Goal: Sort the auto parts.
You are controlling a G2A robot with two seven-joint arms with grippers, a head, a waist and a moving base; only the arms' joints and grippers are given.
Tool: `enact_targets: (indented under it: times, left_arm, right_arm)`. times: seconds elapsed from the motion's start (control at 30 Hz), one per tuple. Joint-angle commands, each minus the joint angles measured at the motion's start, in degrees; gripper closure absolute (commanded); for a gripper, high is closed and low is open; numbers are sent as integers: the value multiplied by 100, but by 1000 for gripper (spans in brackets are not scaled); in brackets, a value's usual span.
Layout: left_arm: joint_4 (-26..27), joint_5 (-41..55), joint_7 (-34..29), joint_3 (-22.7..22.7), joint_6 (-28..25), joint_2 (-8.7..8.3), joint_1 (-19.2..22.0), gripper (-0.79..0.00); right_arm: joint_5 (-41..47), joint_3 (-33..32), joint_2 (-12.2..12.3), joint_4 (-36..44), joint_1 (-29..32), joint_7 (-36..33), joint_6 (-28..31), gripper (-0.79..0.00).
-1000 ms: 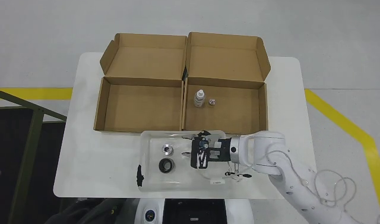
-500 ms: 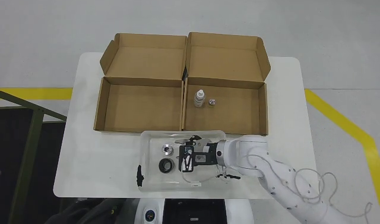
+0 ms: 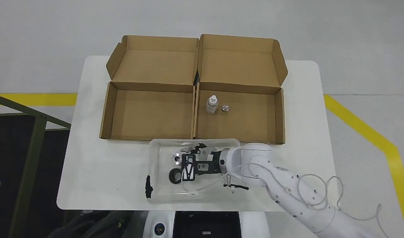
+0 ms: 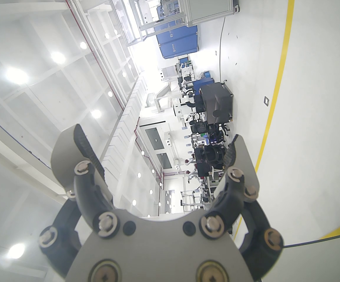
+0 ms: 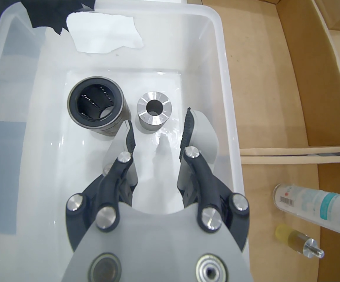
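Now the silver bushing [image 5: 154, 110] stands just ahead of the right hand [image 5: 158, 134], which gapes empty.

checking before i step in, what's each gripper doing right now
Left gripper: open, empty.
Right gripper: open, empty, inside the bin, just short of the silver sleeve.

We see a translucent, glossy plastic bin [image 5: 225, 68] holding a bright, smoothly machined metal sleeve [image 5: 154, 118] and a darker, duller metal bearing [image 5: 98, 105]. At the frame's right, we note matt brown cardboard boxes [image 5: 264, 83].
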State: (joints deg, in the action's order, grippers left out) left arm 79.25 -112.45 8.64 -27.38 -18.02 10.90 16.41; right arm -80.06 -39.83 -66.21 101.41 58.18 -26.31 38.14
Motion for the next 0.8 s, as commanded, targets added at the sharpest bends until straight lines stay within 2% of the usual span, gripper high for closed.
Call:
enact_targets:
  times: [0.0,0.77]
  left_arm:
    - [0,0,0,0,0,0,0,-785]
    - [0,0,0,0,0,0,0,-785]
  right_arm:
    - [-9,64,-36,-68,-55,-15,-36,-308]
    - [113,721,-505,-913,-629,-163,-167,-323]
